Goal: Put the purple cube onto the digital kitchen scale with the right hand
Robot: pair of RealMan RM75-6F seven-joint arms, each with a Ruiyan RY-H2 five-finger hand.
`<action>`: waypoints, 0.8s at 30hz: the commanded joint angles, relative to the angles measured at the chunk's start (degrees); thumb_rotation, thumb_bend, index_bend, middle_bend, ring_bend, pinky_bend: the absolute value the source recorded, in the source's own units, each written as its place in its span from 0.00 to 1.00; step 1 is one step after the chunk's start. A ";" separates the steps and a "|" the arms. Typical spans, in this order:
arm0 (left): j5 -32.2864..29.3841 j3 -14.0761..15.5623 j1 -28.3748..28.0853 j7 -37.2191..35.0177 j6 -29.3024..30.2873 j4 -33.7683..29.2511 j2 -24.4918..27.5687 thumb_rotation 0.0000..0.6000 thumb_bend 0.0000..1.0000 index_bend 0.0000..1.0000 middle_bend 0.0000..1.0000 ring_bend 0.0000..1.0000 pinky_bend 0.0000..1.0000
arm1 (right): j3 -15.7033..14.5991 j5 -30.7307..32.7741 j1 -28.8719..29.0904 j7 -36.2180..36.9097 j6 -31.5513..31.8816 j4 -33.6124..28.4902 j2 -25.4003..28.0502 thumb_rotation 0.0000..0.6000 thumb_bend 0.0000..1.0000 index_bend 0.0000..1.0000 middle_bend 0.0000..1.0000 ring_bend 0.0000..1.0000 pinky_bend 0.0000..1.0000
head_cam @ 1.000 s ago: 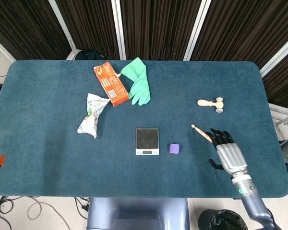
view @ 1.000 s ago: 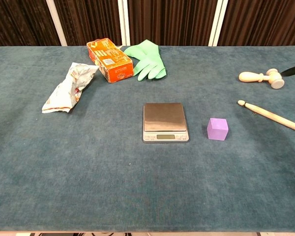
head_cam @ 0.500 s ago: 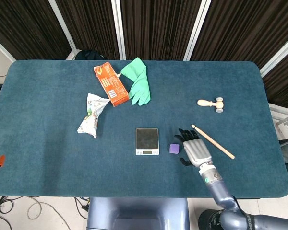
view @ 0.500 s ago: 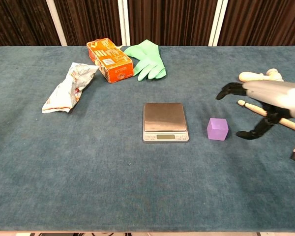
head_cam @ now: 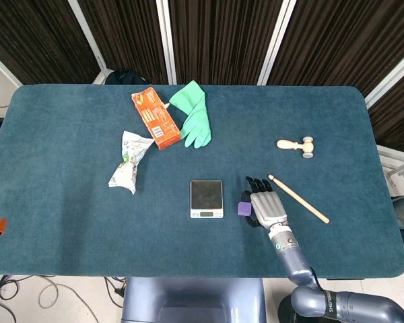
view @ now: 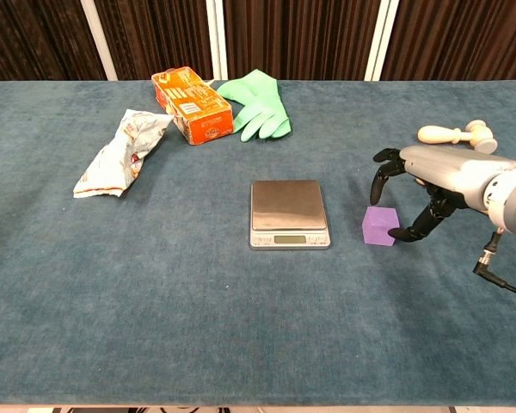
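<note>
right robot hand (view: pixel 417 185): fingers spread wide, arched over the cube, thumb at its right side, not holding it
purple cube (view: pixel 380 226): on the bench (view: pixel 198 318), just right of the scale (view: pixel 288 212)

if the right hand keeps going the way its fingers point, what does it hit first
Most likely the purple cube: in the chest view the right hand arches over it with fingers curled down toward it. Whether the thumb already touches the cube's side is unclear. The digital kitchen scale lies beyond.
</note>
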 commanded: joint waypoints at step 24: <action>0.08 0.07 0.00 -0.23 -0.07 -0.17 0.17 1.00 0.25 0.02 0.00 0.00 0.00 | 1.04 2.41 3.27 1.81 1.08 3.54 -2.69 1.00 0.37 0.53 0.00 0.00 0.00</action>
